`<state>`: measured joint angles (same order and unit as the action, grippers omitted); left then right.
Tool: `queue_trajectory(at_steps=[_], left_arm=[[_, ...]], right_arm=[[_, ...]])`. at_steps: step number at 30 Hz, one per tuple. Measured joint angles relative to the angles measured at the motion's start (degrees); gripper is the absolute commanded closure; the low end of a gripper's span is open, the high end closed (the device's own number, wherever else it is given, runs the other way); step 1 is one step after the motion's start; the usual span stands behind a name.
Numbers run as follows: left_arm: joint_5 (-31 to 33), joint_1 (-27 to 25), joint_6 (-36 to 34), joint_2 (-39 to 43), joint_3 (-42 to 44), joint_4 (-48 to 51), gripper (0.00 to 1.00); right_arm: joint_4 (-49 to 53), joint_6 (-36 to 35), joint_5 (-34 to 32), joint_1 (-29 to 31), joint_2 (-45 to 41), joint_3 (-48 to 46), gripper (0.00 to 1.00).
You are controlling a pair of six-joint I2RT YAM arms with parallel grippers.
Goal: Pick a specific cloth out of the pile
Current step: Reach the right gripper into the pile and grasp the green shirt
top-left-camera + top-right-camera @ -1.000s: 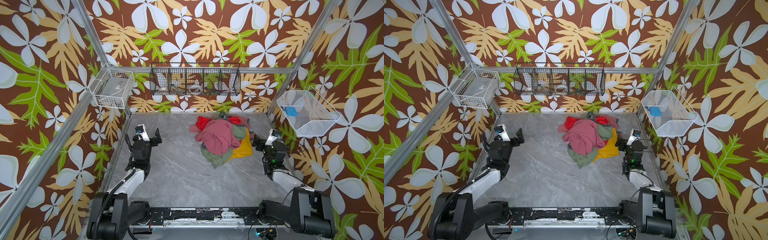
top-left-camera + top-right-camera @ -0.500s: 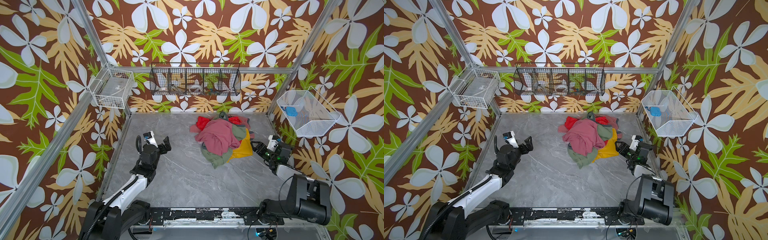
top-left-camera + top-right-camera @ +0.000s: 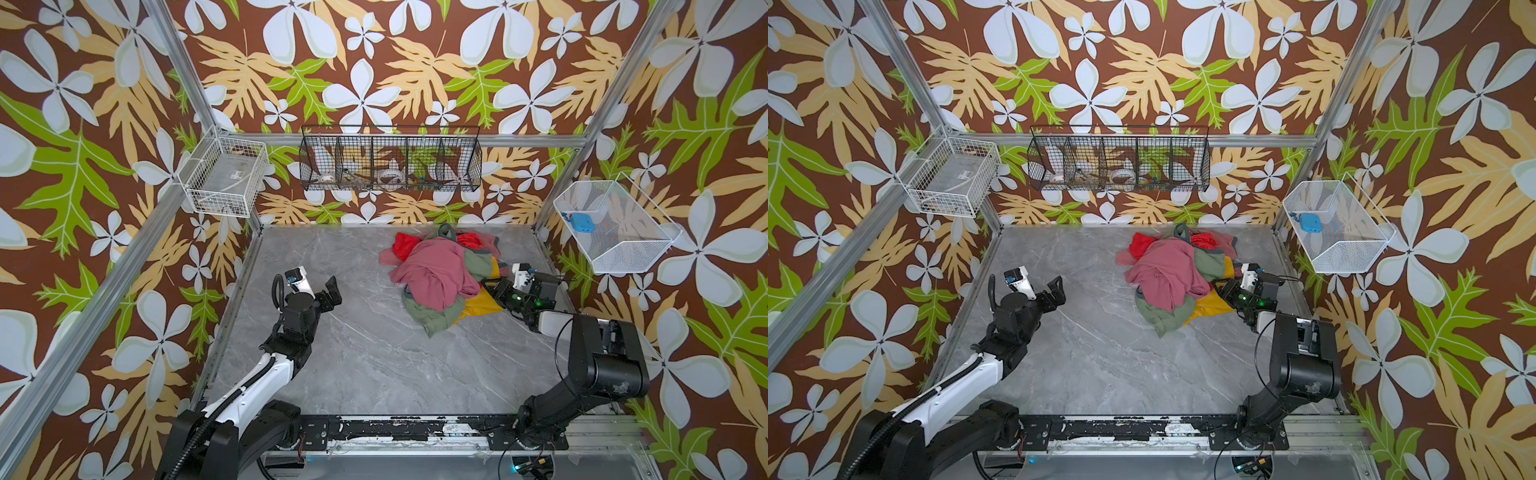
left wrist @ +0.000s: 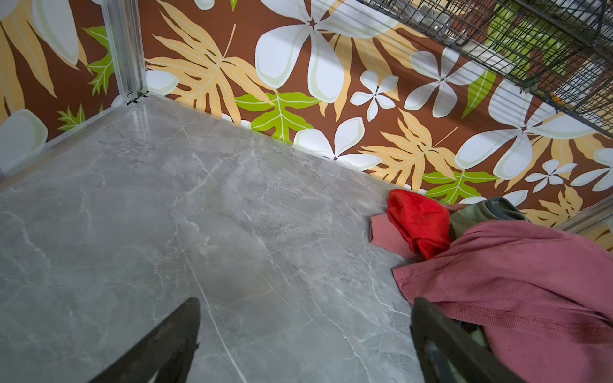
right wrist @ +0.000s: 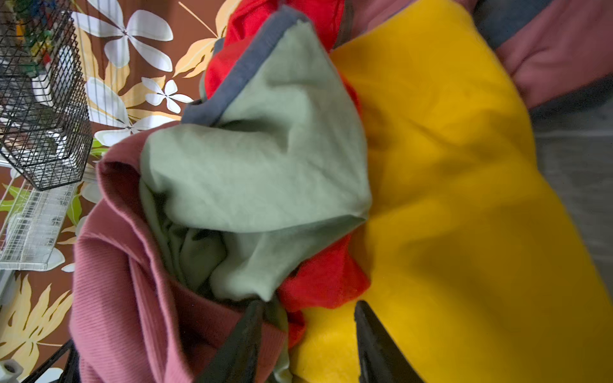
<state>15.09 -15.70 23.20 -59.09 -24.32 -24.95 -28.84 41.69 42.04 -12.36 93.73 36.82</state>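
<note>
Dropping low since a second before, the right arm had reached the pile [image 3: 446, 249] at the back right of the grey table [image 3: 365, 357]. The cloth [image 5: 258, 172], sage green, lay beneath the dusty-pink garment [image 3: 432, 270]. The right gripper [image 5: 308, 305] sat half-narrowed among folds, grip unclear; the left gripper [image 4: 306, 301] gaped wide, empty.
</note>
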Motion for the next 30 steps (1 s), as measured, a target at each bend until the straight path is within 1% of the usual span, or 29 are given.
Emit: queue_trajectory(at_steps=[5,8,11,21,28,30], left_arm=[[-0.8,0.0,-0.4,-0.8,-0.4,0.7,0.0],[-1.8,0.0,-0.4,-1.7,-0.8,0.8,0.0],[-2.1,-0.1,-0.4,-2.4,-1.4,1.0,0.0],[-4.1,-0.1,-0.7,-4.4,-3.1,1.3,0.01],[-5.1,-0.2,-0.9,-4.9,-4.1,2.1,0.01],[-5.1,-0.2,-1.0,-4.9,-4.2,2.3,0.01]], right_arm=[[0.1,0.1,-1.9,0.1,-0.1,-0.3,0.52],[0.0,0.1,-2.0,0.4,0.1,0.0,0.52],[-0.2,0.1,-2.0,0.5,0.2,0.7,0.5],[-1.0,0.2,-2.2,0.5,0.8,5.6,0.46],[2.2,-0.7,-5.0,0.5,1.9,10.1,0.39],[3.2,-1.5,-5.8,0.5,2.7,12.1,0.39]])
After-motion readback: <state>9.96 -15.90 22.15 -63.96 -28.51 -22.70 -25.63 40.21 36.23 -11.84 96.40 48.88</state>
